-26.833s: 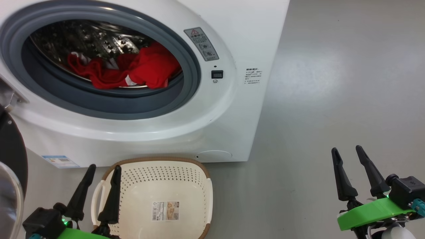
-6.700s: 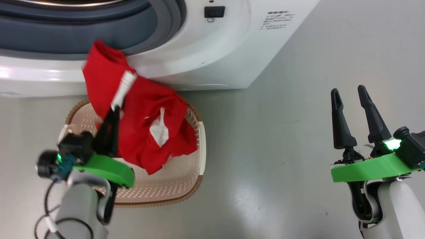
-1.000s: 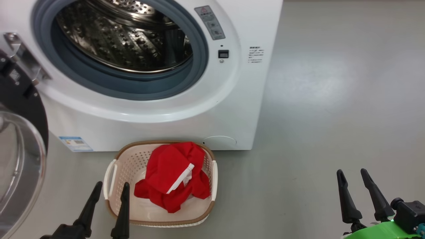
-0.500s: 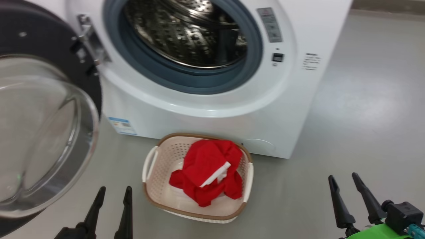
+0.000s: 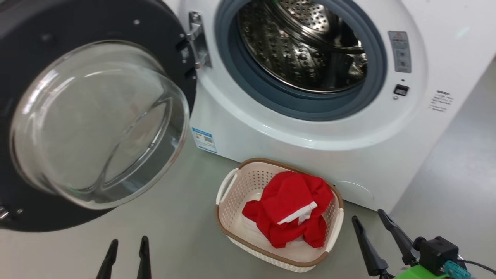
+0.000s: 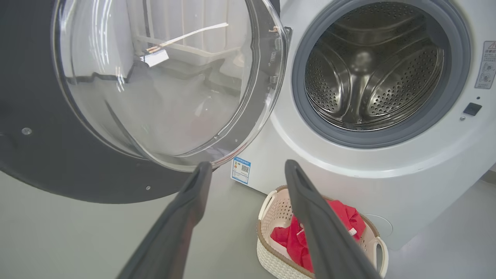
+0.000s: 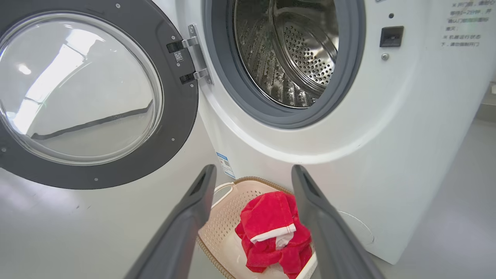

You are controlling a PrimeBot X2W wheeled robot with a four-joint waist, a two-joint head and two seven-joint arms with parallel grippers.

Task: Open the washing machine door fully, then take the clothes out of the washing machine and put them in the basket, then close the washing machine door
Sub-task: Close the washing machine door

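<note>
With the red clothes [image 5: 290, 201] in the basket [image 5: 248, 163] and the drum [image 5: 302, 50] empty, reach your left hand [image 5: 129, 241], fingers spread and empty like the right hand [image 5: 368, 216], behind the rim of the wide-open washing machine door [image 5: 97, 124] and push evenly until it latches.

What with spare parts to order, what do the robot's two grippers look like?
Both the left gripper and the right gripper have two long, slim, tapering jaws, black in the head view, matte dark grey up close. The right one carries a bright green mount, a black block with a teal connector, and a thin black cable.
</note>
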